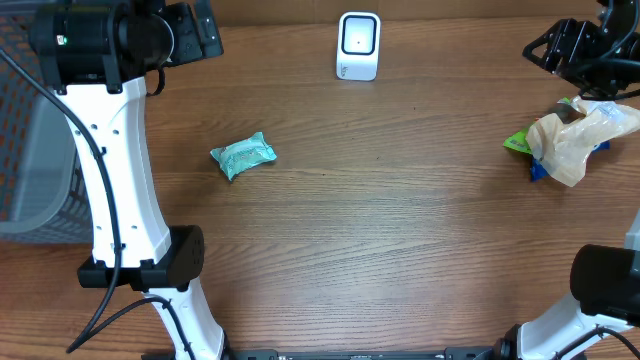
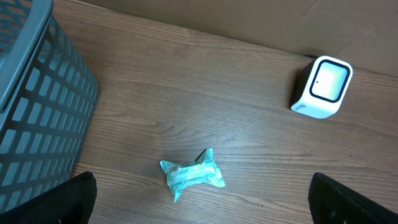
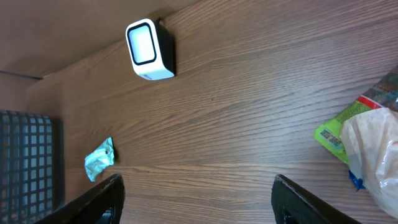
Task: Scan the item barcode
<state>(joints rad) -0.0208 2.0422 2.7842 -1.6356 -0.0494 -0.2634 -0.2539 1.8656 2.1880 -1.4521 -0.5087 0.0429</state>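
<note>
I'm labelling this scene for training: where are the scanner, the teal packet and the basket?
scanner [image 1: 358, 45], overhead view, on its white front face.
teal packet [image 1: 243, 155], overhead view, on the middle of its wrapper.
basket [image 2: 43, 118], left wrist view, on its lattice side wall.

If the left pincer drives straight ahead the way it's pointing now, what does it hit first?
Probably the teal packet, which lies on the table between the fingers of the open left pincer in its wrist view. Depth is unclear; it may land on bare wood beside it.
</note>
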